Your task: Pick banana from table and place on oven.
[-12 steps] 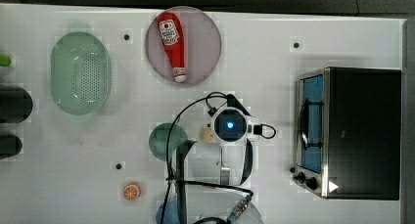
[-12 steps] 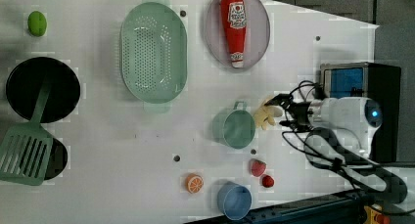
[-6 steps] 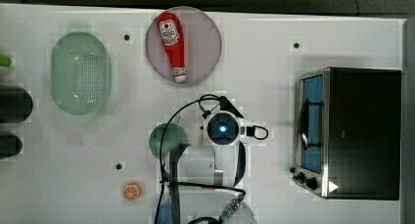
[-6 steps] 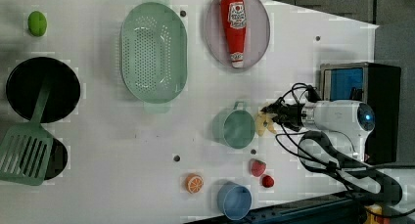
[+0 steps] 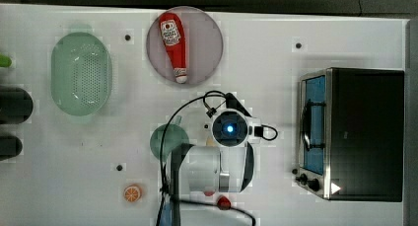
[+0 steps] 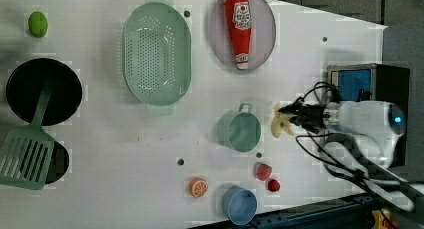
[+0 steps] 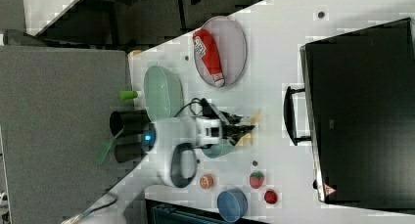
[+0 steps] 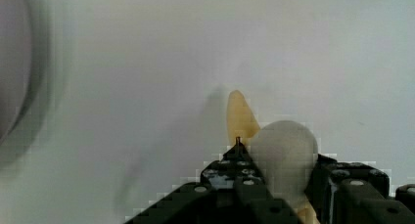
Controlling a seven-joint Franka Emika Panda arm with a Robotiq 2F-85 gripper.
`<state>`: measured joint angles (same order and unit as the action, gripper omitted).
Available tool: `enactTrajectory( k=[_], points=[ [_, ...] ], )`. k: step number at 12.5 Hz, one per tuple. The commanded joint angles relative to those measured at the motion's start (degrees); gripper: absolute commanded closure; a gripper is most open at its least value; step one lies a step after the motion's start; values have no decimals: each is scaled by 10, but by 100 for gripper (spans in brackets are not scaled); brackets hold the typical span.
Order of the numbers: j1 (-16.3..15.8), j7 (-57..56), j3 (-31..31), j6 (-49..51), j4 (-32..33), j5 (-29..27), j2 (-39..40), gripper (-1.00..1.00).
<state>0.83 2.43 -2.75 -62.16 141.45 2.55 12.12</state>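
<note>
Worktop: broad flat white worktop [image 5: 345,33] dotted with small dark holes.
Oven: boxy black-topped toaster oven [image 5: 367,132] with blue-tinted glass door, at the top view's right edge, well apart from the arm.
Colander: pale green perforated oval colander [image 6: 157,53].
Cup: teal round cup [image 6: 240,131], just beside the fruit.
Banana: pale yellow peeled banana [image 6: 280,124], low over the worktop between cup and oven.
Hand: black hand [image 8: 274,185] clamped around the banana.
</note>
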Motion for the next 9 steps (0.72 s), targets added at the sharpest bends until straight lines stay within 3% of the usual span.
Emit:
enactTrajectory(
  k=[1, 5, 9],
  points=[
    [-2, 5, 9, 115, -30, -1, -134, 47],
    [-5, 5, 13, 385, -148, -2, -263, 47],
    [-1, 5, 10, 527, -269, -1, -274, 47]
  ],
)
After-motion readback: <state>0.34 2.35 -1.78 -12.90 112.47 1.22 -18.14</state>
